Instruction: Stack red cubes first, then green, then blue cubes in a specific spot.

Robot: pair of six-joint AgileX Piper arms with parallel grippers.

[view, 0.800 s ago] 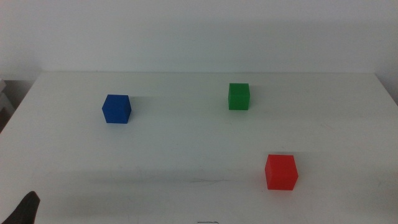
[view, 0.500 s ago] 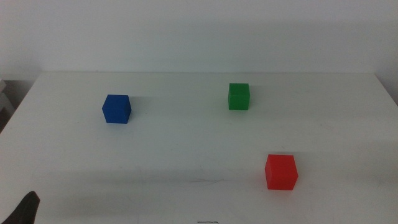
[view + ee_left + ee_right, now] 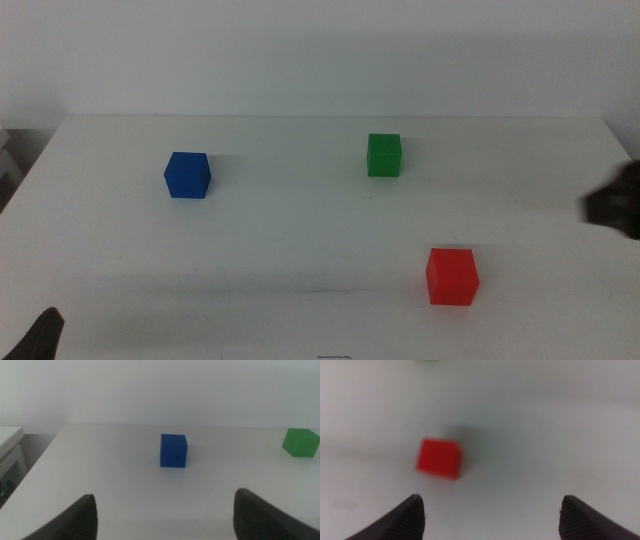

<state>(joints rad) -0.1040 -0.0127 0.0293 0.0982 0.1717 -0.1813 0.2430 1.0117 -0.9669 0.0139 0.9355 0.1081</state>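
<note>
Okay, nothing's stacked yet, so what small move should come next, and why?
Probably bring the right gripper in over the small matte red cube. Red goes first, it sits alone on the white table, and that gripper, at the table's right edge, is open with the cube ahead of it. The left gripper waits open facing the blue cube.

No readable text, labels, brands, numbers or signs showed in any view. The red cube (image 3: pixel 452 276), green cube (image 3: pixel 384 155) and blue cube (image 3: pixel 187 175) had plain unmarked faces, and the white desk (image 3: pixel 300 240) carried no print.
</note>
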